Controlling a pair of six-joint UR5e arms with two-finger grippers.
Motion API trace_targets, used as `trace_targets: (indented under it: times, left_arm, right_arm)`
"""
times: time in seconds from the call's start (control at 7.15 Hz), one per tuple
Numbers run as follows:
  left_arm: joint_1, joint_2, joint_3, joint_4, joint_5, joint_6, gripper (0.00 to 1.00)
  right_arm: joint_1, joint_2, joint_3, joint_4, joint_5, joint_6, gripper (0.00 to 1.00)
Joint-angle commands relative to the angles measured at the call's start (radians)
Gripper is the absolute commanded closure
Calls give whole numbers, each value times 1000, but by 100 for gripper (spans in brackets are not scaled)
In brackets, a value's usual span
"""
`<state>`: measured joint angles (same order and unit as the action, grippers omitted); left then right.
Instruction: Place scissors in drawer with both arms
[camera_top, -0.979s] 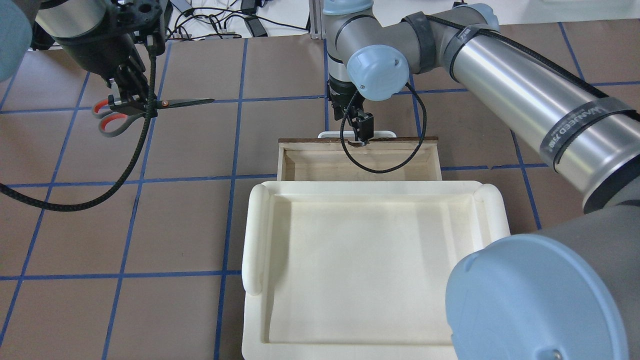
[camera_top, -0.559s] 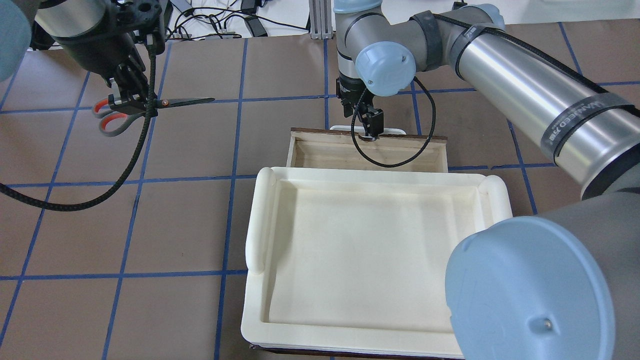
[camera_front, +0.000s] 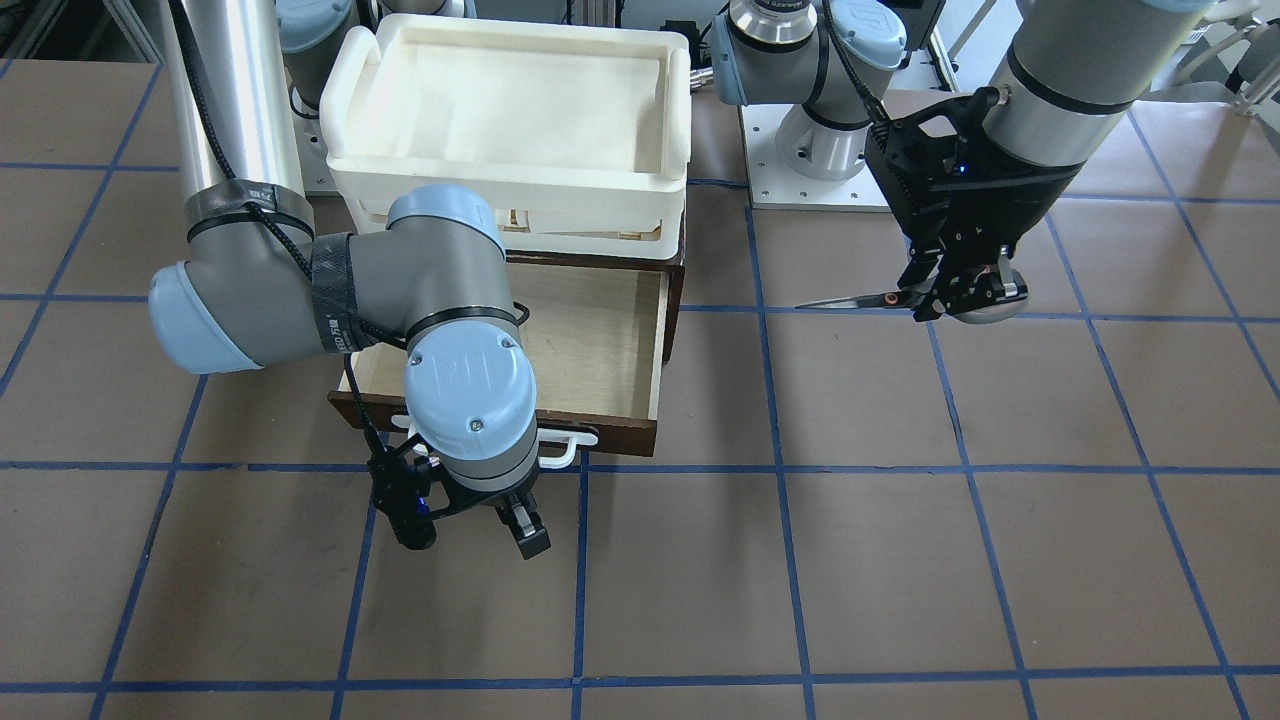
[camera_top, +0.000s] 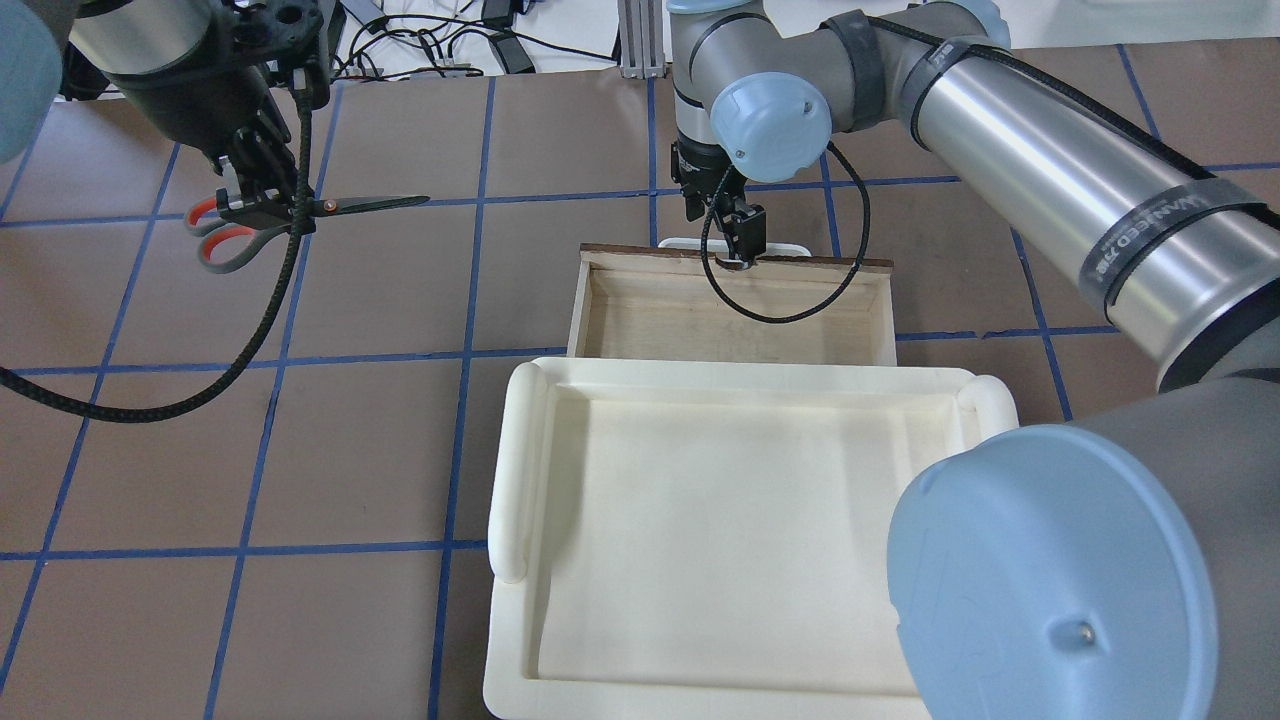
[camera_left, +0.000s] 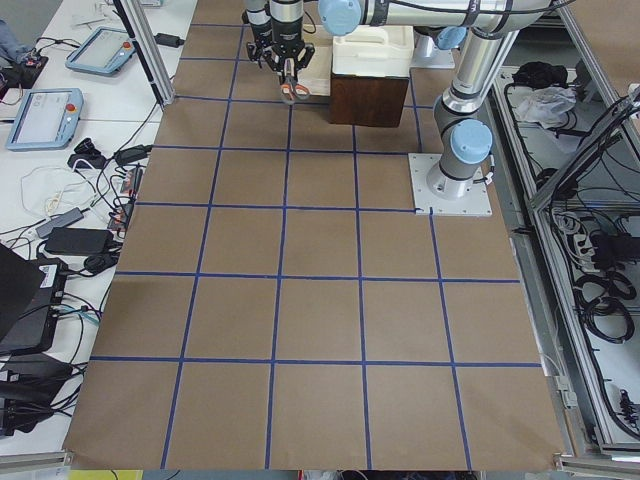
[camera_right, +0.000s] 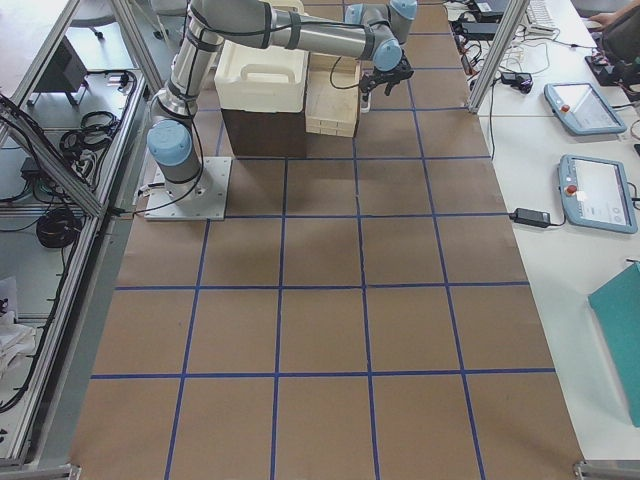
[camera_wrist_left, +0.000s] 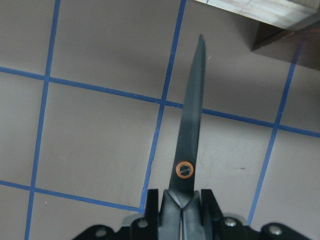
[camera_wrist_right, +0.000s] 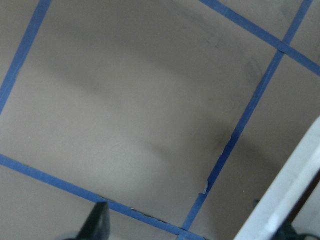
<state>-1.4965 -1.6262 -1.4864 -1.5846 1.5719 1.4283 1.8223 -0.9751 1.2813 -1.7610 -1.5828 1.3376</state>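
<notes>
The right arm (camera_top: 1050, 190), its strap lettered "WANJEED", reaches past the tray (camera_top: 515, 470) to the drawer (camera_top: 640, 320), which is pulled slightly farther out than a second ago. The right gripper (camera_top: 742, 256) is at the handle (camera_front: 572, 445), fingers spread wide, holding nothing. The left gripper (camera_top: 262, 208) is clamped on the scissors (camera_top: 370, 205), which are unmoved and well apart from the drawer.
</notes>
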Motion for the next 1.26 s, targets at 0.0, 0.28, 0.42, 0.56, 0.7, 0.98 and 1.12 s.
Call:
trace_targets:
  times: [0.0, 0.28, 0.42, 0.56, 0.7, 0.98, 1.12]
  left_arm:
    - [1, -1, 0, 0, -1, -3, 94]
    - [1, -1, 0, 0, 0, -5, 96]
    - [1, -1, 0, 0, 2, -6, 96]
    - [1, 0, 0, 0, 5, -11, 96]
    - [-1, 2, 0, 0, 10, -11, 96]
    - [-1, 2, 0, -2, 11, -11, 96]
    - [-1, 2, 0, -2, 11, -11, 96]
  right_arm:
    - [0, 1, -8, 0, 3, 0, 0]
    - [0, 13, -25, -1, 4, 0, 0]
    - [0, 24, -43, 0, 4, 0, 0]
    - [0, 32, -49, 0, 4, 0, 0]
    - [0, 33, -51, 0, 4, 0, 0]
    - [0, 38, -54, -1, 6, 0, 0]
    - [0, 42, -63, 0, 7, 0, 0]
